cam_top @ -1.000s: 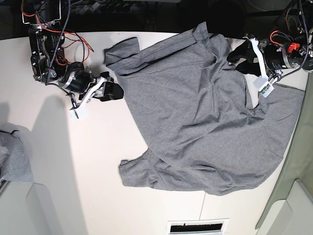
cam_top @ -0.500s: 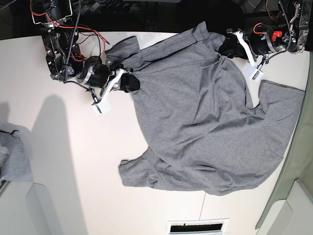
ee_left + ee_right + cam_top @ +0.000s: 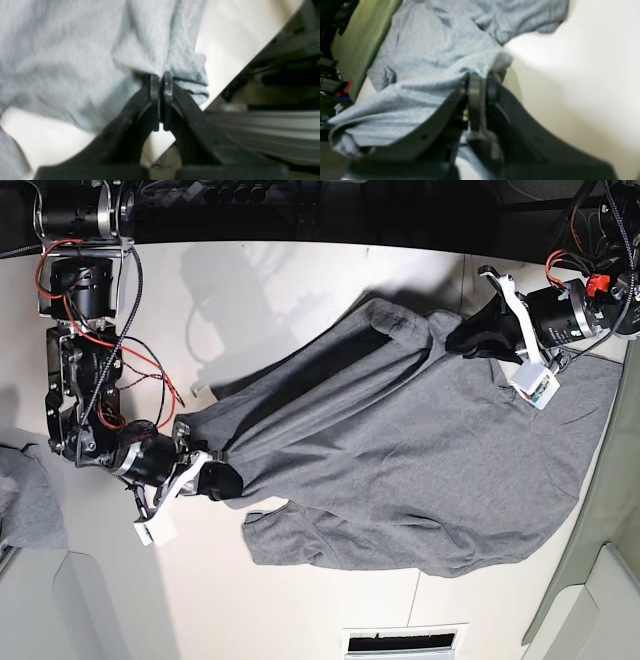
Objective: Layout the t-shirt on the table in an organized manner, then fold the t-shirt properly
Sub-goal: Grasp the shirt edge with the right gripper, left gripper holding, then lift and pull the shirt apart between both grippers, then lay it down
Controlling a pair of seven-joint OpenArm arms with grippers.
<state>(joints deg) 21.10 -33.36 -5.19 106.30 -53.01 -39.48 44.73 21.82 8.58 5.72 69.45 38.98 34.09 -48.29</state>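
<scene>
The white tabletop [image 3: 320, 290] ran broad under the overhead view, its dark rear edge along the top and thin seam lines crossing it. Most of its right half was covered by the grey t-shirt [image 3: 420, 470], which lay wrinkled and spread, reaching the right edge of the tabletop and stretching in a drawn-out band toward the left side.

The right gripper [image 3: 222, 480] sat near the left part of the tabletop, at the end of that band. In the right wrist view its fingers [image 3: 475, 95] were pressed together with a fold of the shirt's edge [image 3: 485, 67] pinched between them, the cloth lifted and pulled taut from that point.

The left gripper [image 3: 480, 338] was near the rear right corner of the tabletop. In the left wrist view its fingers [image 3: 168, 86] were closed on a bunched hem of the shirt [image 3: 160, 57], close to the tabletop's edge, with dark clutter showing beyond it.

At the far left edge of the overhead view lay another grey cloth [image 3: 25, 505], only partly visible and well apart from the shirt.
</scene>
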